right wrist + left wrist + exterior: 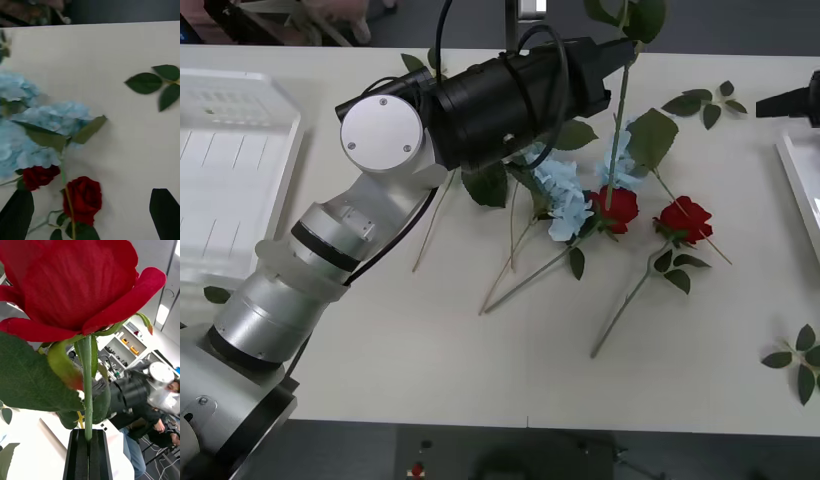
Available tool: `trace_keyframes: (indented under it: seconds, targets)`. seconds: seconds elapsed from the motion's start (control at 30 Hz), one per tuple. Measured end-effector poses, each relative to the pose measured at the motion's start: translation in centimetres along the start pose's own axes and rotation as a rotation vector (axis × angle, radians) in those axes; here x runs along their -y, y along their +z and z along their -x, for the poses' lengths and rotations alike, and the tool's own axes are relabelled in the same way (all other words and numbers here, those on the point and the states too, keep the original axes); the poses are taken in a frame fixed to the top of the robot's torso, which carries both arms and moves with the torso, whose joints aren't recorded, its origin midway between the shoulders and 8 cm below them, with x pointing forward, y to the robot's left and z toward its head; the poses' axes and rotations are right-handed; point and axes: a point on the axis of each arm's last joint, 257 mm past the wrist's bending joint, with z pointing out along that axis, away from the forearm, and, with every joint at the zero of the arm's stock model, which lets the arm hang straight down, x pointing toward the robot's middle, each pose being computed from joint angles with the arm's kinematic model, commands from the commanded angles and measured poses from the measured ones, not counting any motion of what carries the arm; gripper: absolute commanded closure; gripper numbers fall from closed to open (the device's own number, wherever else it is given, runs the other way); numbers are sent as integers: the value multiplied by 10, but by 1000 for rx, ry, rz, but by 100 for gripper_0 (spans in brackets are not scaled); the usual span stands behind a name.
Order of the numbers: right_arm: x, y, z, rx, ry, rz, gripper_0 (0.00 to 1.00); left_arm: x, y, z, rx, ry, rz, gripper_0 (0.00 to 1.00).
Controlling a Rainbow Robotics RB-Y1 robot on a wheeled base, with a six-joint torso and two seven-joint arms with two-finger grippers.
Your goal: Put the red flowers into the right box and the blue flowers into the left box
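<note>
My left gripper [625, 50] [88, 440] hangs above the table's far middle, shut on the stem of a red rose [71, 281] that stands upright over its fingers. The held stem [617, 130] dangles toward the table. Two more red flowers [613, 208] [685, 218] lie on the table, seen in the right wrist view as blooms [37, 176] [84, 198]. Pale blue flowers [565, 195] [41, 127] lie just beside them under the left arm. My right gripper [785, 102] [90, 213] is open near the right edge, close to the right box [795, 180]. The left box [230, 170] sits at far left.
Loose green leaf sprigs lie at the back right [705, 103] [153, 82], the front right [800, 360] and beside the left arm [215, 294]. The left arm's elbow [380, 135] is over the table's left part. Bare table lies in front of the flowers.
</note>
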Motion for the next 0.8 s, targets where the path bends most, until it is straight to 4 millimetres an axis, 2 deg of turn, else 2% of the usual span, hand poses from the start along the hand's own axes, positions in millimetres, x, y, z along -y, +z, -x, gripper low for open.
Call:
trace_keyframes:
  seconds: [0.13,0.27,0.33,0.43,0.5,0.8]
  targets:
    - [-55,26,-34,84,-58,80,10,0,0,0,0,0,0,100]
    - [-115,37,-72,130,-35,181,10,0,0,0,0,0,0,100]
    - [-137,41,-77,159,-27,212,10,0,0,0,0,0,0,100]
    - [-171,49,-72,201,-9,284,10,0,0,0,0,0,0,100]
    - [-190,57,-60,246,5,327,10,0,0,0,0,-1,0,100]
    - [-253,84,-18,369,-79,412,10,0,0,0,0,-27,0,100]
